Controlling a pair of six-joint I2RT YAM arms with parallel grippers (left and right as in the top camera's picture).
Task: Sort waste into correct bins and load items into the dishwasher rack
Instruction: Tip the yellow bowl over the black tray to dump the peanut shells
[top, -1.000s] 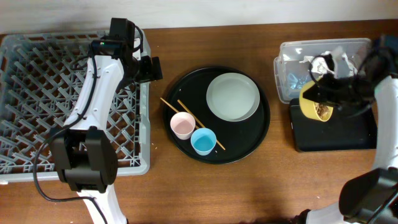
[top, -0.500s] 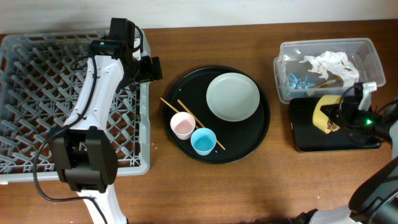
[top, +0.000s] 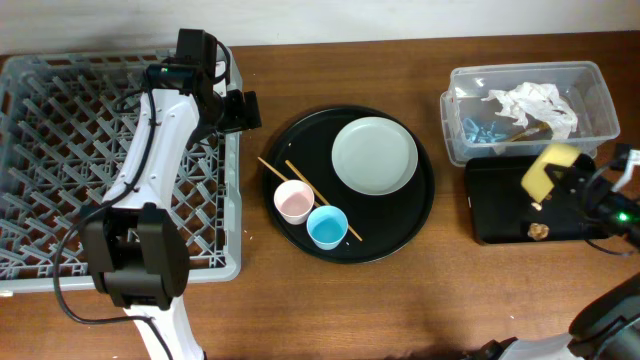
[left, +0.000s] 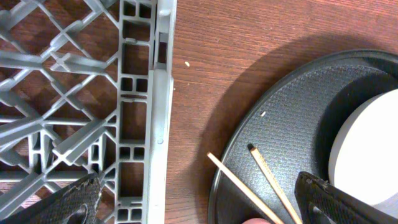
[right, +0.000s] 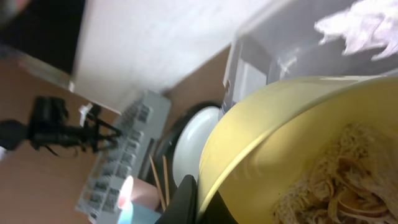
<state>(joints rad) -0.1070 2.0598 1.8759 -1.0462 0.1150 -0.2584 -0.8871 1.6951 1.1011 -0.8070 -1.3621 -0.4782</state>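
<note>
My right gripper (top: 572, 182) is shut on the rim of the yellow bowl (top: 548, 170) and holds it tipped on its side above the shallow black tray (top: 495, 215). A small clump of food scraps (top: 540, 231) lies on that tray. In the right wrist view more beige scraps (right: 339, 180) cling inside the bowl (right: 273, 137). White napkins (top: 528, 103) lie in the clear box (top: 460, 135). My left gripper (top: 238, 110) is open and empty at the dishwasher rack's (top: 60, 150) right edge. The plate (top: 375, 156), pink cup (top: 293, 200), blue cup (top: 327, 227) and chopsticks (top: 300, 183) sit on the round black tray (top: 400, 230).
The left wrist view shows the rack's side wall (left: 158, 118), the round tray's rim (left: 273, 118) and the chopstick ends (left: 261, 168) between my open fingers (left: 205, 208). Bare wood table (top: 400, 300) lies along the front.
My right arm has carried the yellow bowl from beside the clear box out over the black tray and tipped it. A clump of scraps now lies on the tray. The left arm is still.
</note>
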